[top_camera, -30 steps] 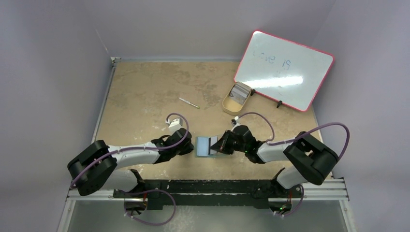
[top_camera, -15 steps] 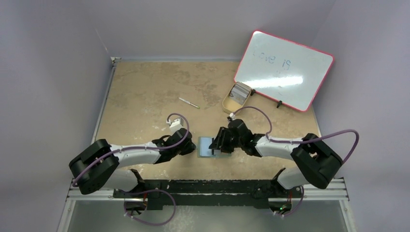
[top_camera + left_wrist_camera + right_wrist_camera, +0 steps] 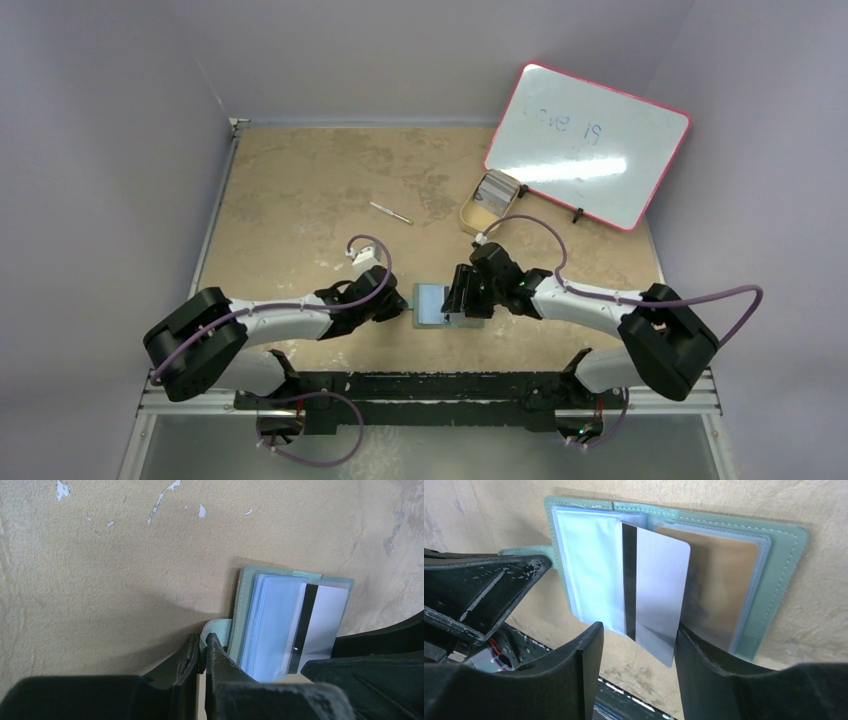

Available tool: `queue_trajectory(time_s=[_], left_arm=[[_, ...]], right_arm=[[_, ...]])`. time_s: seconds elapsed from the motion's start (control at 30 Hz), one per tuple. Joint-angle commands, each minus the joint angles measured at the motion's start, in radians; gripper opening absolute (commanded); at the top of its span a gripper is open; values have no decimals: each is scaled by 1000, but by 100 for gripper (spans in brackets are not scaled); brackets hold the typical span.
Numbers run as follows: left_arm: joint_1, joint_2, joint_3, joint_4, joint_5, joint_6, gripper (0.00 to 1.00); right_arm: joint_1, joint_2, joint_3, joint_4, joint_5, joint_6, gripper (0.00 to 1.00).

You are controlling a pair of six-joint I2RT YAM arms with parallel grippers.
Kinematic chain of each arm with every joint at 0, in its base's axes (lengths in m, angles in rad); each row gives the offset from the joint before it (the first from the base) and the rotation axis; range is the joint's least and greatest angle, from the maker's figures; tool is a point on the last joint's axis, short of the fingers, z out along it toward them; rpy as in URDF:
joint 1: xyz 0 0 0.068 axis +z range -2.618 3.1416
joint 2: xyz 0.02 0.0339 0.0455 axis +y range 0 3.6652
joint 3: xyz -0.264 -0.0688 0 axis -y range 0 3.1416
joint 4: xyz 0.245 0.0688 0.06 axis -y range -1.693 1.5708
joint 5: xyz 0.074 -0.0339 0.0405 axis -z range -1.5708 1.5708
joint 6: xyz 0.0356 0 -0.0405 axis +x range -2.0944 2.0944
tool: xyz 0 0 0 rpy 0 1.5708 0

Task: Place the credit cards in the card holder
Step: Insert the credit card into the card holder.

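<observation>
The grey-green card holder lies open on the table between my two grippers. My left gripper is shut on the small tab at the holder's left edge. One credit card, silver-grey with a black band, rests on the holder's pale blue inside; its near end sticks out past the holder's edge. My right gripper is open, with one finger on each side of that end, the right finger close against the card. More credit cards stand stacked in the beige tray.
The beige oval tray sits at the back right, beside the pink-edged whiteboard, which leans there. A thin pen lies on the table behind the left arm. The black rail runs along the table's near edge.
My right gripper was shut on the card a second ago; it has since opened and the card now lies on the holder. The right wrist has turned and shifted left; the holder slid slightly right.
</observation>
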State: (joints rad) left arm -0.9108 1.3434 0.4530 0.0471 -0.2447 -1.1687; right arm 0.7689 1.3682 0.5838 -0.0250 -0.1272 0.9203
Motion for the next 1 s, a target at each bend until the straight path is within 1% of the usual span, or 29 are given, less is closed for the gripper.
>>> queue_trajectory(time_s=[0.0, 0.2, 0.43, 0.53, 0.63, 0.77, 0.97], left_arm=[[-6, 5, -38, -80, 5, -4, 0], [-8, 6, -37, -75, 6, -5, 0], [-12, 2, -34, -72, 8, -4, 0], [-14, 2, -32, -68, 8, -1, 0], [-17, 7, -30, -57, 12, 3, 0], [-22, 8, -26, -52, 15, 6, 0], [-25, 8, -26, -56, 10, 2, 0]], right_arm=[[3, -37, 28, -134, 52, -32, 56], [3, -56, 56, -159, 81, -30, 55], [3, 39, 112, -117, 95, -80, 55], [3, 79, 146, -86, 118, -135, 55], [3, 104, 168, -56, 88, -177, 54], [3, 92, 160, -19, 42, -207, 53], [5, 97, 136, 49, -30, -186, 51]])
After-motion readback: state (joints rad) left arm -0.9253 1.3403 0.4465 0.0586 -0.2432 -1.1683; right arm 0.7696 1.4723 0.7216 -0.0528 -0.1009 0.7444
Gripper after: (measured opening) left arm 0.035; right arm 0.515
